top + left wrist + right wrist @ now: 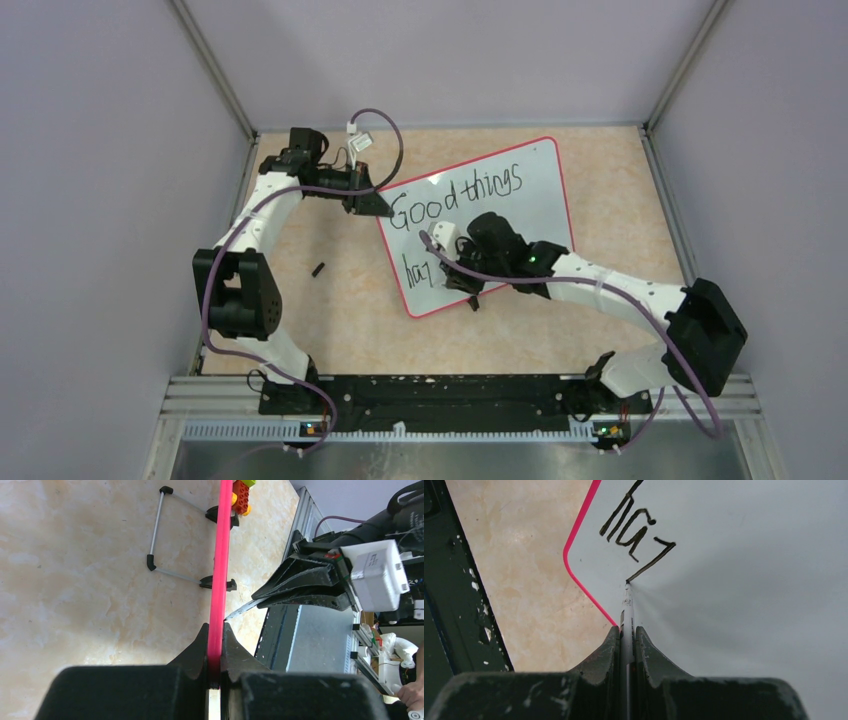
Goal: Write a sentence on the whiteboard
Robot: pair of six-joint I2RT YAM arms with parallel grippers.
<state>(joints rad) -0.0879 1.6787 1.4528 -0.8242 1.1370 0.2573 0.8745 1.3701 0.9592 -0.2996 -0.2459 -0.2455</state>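
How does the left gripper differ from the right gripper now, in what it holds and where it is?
The left gripper clamps the whiteboard by its red frame; the right gripper clamps a marker. The left gripper sits at the board's edge beside "Good"; the right gripper is over the white surface, the marker tip touching the second line. Both have dark jaws shut on something thin.

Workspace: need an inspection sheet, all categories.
Surface: beige marbled tabletop.
Job's things: whiteboard, red-framed; sentence reads "Good things", second line partial; marker tip on the board.
Clutter: small black piece left of the board; coloured blocks beside its frame in the left wrist view.
Grippers: left pincer shut on the whiteboard frame; right pincer shut on the marker.
Cables: purple cable along each arm, one looping near the left pincer.
Surroundings: lilac enclosure walls.
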